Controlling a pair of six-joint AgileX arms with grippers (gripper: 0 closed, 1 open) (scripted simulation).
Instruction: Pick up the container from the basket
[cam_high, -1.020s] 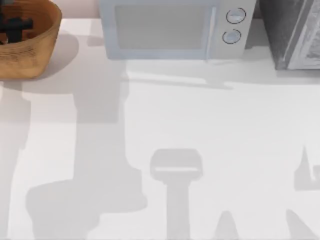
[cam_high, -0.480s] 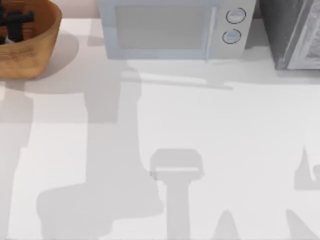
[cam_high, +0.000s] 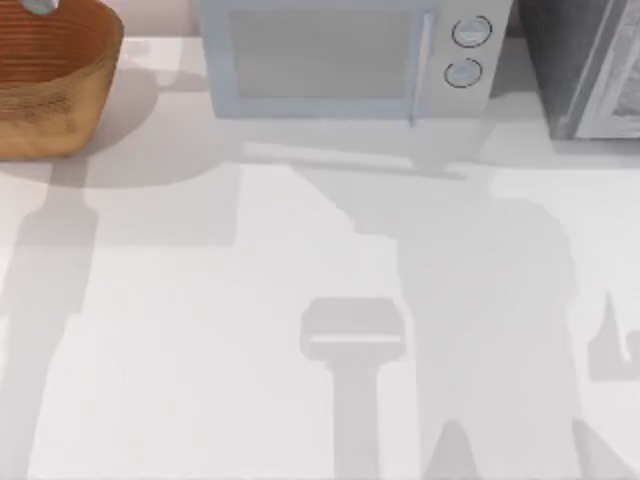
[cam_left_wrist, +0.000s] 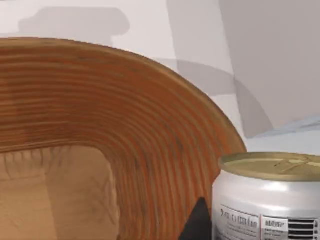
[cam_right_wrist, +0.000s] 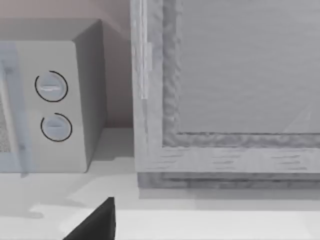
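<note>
White counter (cam_high: 300, 260) spreads out in front of the microwave (cam_high: 340, 55), bare but for arm shadows. A grey textured cabinet (cam_high: 590, 65) stands just beside the microwave, toward the top view's right. On the microwave's other side sits the basket (cam_high: 55, 95), cut by the frame edge.

A second ago a dark hand reached down inside the basket; now its ribbed inside lies open and unoccupied in the top view, with just a small pale grey shape at the basket's far rim. The broad shadow has also swung across the counter toward the microwave's dial side. I take this to mean the left arm has risen out of the basket.

In the left wrist view the can (cam_left_wrist: 270, 197) sits close to the camera, above the basket wall (cam_left_wrist: 125, 135), with one dark fingertip (cam_left_wrist: 200, 225) beside it. It looks gripped by the left hand and lifted, though how far the fingers are closed I cannot tell. If so, the pick is nearly done.

The right arm is parked facing the microwave's dials and the cabinet; a dark fingertip (cam_right_wrist: 95, 222) shows, its opening unclear.
</note>
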